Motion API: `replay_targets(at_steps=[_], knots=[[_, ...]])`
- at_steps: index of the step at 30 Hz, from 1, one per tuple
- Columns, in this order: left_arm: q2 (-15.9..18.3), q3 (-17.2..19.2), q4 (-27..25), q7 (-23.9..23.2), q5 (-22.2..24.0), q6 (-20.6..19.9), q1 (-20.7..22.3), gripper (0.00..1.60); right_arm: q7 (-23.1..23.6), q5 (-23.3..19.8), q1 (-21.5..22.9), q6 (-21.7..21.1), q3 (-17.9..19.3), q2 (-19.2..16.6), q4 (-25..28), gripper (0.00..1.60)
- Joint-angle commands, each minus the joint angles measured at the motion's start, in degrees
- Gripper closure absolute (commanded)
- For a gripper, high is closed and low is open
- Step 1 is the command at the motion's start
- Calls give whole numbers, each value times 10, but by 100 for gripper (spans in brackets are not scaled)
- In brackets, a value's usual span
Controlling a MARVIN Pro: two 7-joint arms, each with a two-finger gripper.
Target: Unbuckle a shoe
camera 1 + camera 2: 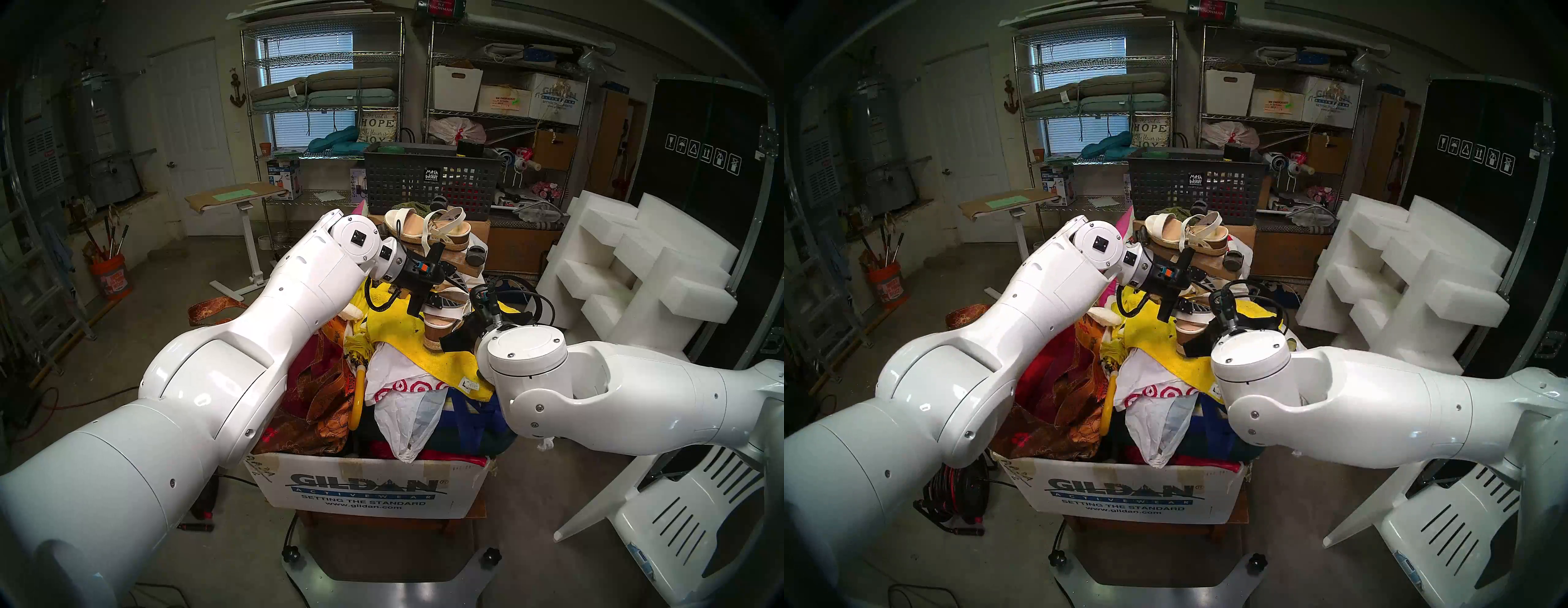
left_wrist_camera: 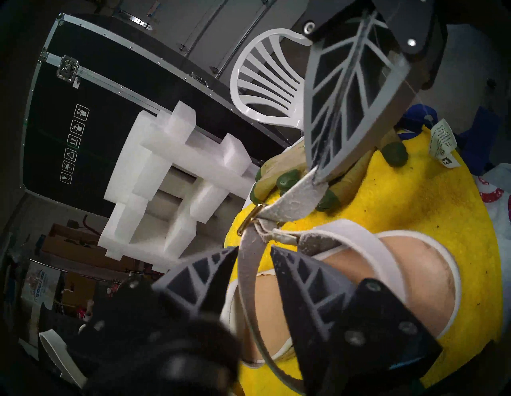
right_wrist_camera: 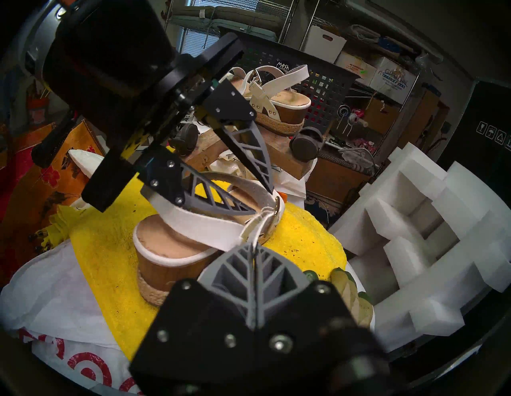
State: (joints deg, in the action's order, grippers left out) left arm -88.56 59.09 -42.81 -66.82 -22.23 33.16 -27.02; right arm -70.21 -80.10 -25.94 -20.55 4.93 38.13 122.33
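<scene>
The shoe [image 1: 441,325] is a white-strapped wedge sandal with a tan footbed [image 2: 359,271] and cork-look heel [image 3: 171,273], standing on a yellow cloth [image 3: 105,249]. My left gripper [image 2: 253,249] is open, its two fingers straddling the ankle strap [image 2: 249,276] just below the small gold buckle [image 2: 250,218]. From the right wrist view the left gripper [image 3: 264,202] comes in from above the sandal. My right gripper [image 3: 253,249] is shut on the strap's free end [image 2: 293,202] and holds it out from the buckle; its closed tip [image 2: 318,177] pinches that end.
The twin sandal [image 1: 428,231] sits behind on a wooden board with caster wheels [image 3: 307,143]. A green-tipped work glove [image 2: 287,179] lies by the buckle. The pile fills a cardboard box [image 1: 369,488]. A dark mesh basket [image 1: 428,178], white foam blocks [image 1: 636,263] and a white chair [image 1: 679,530] surround it.
</scene>
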Motion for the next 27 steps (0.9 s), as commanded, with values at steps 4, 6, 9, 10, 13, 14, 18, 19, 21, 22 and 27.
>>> replay_targets(at_steps=[4,6,9,10,13,14,18,19,21,22,27], knots=[[-8,15,5,6,10,10,28,141,-2,5,10,-2,8,2,5,160],[-6,15,8,5,9,14,30,160,-2,4,10,-2,8,2,5,160],[-5,17,11,3,10,12,31,160,-2,5,9,-2,8,3,5,160],[-5,18,11,1,10,13,31,160,-2,5,9,-1,8,3,4,160],[1,17,11,-8,12,22,31,160,-4,6,8,-1,8,5,3,160],[1,19,11,-8,13,22,30,160,-4,6,8,-1,8,5,2,160],[5,16,8,-24,14,20,25,160,-16,3,7,-1,9,12,-3,160],[7,20,2,-28,19,15,19,160,-16,1,7,-2,9,14,-5,160],[12,21,-9,-47,27,13,13,160,-14,1,7,-2,8,19,-12,160],[13,23,-14,-48,27,9,10,160,-19,-3,7,-4,9,21,-15,160],[16,27,-24,-54,37,-3,3,160,-12,-3,10,-7,8,28,-27,160]])
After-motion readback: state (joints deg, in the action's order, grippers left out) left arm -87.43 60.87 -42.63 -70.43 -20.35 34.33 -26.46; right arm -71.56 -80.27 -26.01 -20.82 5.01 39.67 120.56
